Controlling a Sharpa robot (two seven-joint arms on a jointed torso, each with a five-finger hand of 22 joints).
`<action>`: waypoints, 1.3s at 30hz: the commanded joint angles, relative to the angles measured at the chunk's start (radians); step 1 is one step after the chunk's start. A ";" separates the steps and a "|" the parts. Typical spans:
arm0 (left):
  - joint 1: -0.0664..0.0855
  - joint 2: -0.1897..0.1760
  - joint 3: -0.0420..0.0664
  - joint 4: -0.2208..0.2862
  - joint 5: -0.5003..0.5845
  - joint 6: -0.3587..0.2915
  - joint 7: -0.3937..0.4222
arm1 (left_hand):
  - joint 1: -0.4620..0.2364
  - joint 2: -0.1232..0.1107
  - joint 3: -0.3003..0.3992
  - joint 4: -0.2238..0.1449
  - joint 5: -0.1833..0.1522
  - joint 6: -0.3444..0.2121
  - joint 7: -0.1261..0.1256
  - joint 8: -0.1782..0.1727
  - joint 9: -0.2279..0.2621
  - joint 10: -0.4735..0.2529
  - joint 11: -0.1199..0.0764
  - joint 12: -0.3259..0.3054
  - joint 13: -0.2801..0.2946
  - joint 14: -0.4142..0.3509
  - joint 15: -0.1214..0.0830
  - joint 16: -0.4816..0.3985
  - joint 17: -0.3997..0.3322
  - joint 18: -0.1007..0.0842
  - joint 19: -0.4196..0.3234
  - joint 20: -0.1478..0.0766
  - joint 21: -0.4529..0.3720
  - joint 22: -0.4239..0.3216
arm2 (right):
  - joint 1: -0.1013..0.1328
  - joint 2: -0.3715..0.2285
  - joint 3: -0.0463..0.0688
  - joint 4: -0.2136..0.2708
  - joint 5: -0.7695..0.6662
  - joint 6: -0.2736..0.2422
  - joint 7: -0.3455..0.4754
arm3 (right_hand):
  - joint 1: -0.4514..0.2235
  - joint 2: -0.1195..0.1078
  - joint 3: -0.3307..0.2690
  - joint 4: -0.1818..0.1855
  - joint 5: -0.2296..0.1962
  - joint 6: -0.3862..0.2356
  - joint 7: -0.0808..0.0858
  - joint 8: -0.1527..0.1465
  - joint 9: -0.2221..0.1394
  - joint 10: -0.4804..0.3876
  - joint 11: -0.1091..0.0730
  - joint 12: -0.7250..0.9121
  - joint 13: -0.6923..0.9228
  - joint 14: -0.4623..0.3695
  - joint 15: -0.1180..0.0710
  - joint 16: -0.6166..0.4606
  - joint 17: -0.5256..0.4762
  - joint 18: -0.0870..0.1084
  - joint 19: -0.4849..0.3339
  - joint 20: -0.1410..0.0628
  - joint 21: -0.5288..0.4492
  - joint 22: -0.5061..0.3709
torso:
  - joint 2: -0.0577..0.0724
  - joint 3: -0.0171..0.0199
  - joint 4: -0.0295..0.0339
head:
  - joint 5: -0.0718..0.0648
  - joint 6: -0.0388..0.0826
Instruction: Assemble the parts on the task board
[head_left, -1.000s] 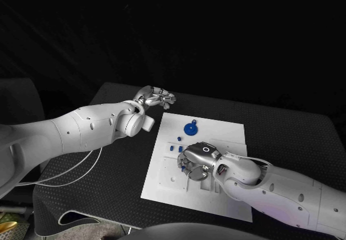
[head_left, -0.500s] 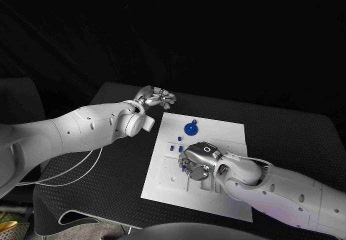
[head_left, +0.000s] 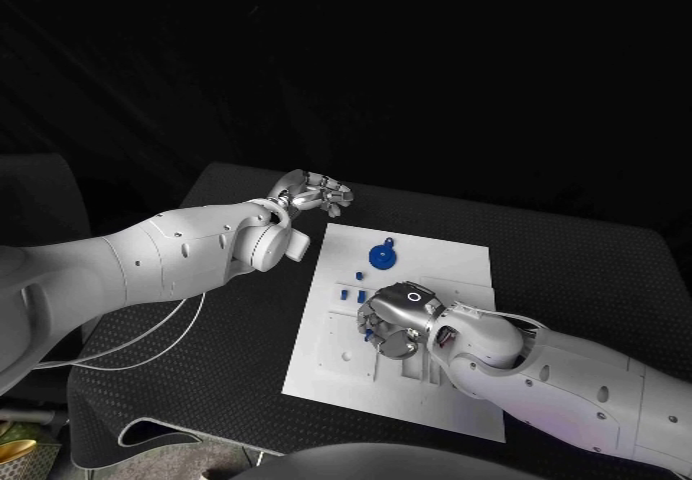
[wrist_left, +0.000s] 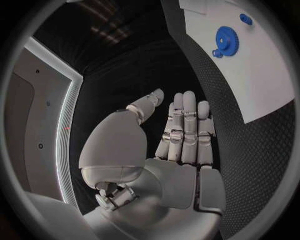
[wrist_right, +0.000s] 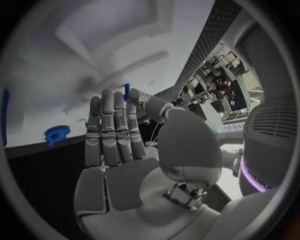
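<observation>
The right hand (head_left: 392, 322) pinches a small blue part (wrist_right: 127, 92) over the task board (head_left: 447, 262), the blue gear (head_left: 381, 257) just beyond it, while the empty left hand (head_left: 309, 193), fingers partly curled, hovers over the bench (head_left: 577, 260) past the board's corner.

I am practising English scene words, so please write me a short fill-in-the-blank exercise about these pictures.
1. The gear lies on the white ____.
2. The left hand is open above the black ____.
3. The right hand pinches a small ____ part in its fingers.
Missing words: board; table; blue.
</observation>
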 joint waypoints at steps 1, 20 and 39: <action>0.001 0.001 0.001 0.003 0.005 0.015 0.005 | -0.008 0.000 0.000 -0.001 0.005 -0.006 -0.002 -0.005 -0.002 -0.004 0.001 -0.002 -0.002 0.000 0.008 -0.004 0.002 0.007 0.003 0.000 -0.007 0.002 | -0.003 0.003 -0.006 -0.005 -0.020 0.049 -0.004 | -0.007 -0.001 -0.003 -0.003 0.003 0.005 0.000 0.002 0.001 0.006 0.004 -0.004 0.001 0.009 0.000 -0.004 0.001 0.006 0.006 0.001 0.005 0.022 | 0.000 -0.0002 0.0002 | 0.000 -0.001; 0.001 0.002 0.001 0.003 0.005 0.026 0.000 | -0.008 -0.001 0.000 0.000 0.004 -0.007 -0.001 -0.005 -0.002 -0.006 0.002 -0.003 -0.002 -0.001 0.009 -0.007 0.003 0.007 0.003 0.000 -0.008 0.002 | -0.003 0.016 -0.041 -0.018 -0.026 0.067 -0.020 | -0.010 0.002 -0.006 -0.006 0.008 0.003 0.001 0.001 0.002 0.005 0.004 -0.006 0.002 0.009 0.000 -0.007 0.003 0.006 0.005 0.001 0.005 0.022 | 0.000 0.0000 0.0001 | 0.001 -0.006; 0.001 -0.001 0.001 0.000 0.006 0.032 -0.007 | -0.013 -0.004 -0.001 0.004 0.001 -0.016 0.002 -0.008 -0.004 -0.012 0.004 -0.005 -0.004 -0.005 0.011 -0.015 0.006 0.008 0.003 0.002 -0.012 0.004 | 0.009 -0.024 -0.041 0.006 0.035 -0.083 -0.029 | -0.071 -0.107 -0.185 -0.008 0.090 -0.174 0.071 -0.085 -0.028 -0.281 0.115 -0.039 -0.100 -0.083 0.053 -0.082 -0.007 -0.016 -0.108 0.019 -0.024 0.025 | -0.001 0.0009 0.0000 | -0.008 0.007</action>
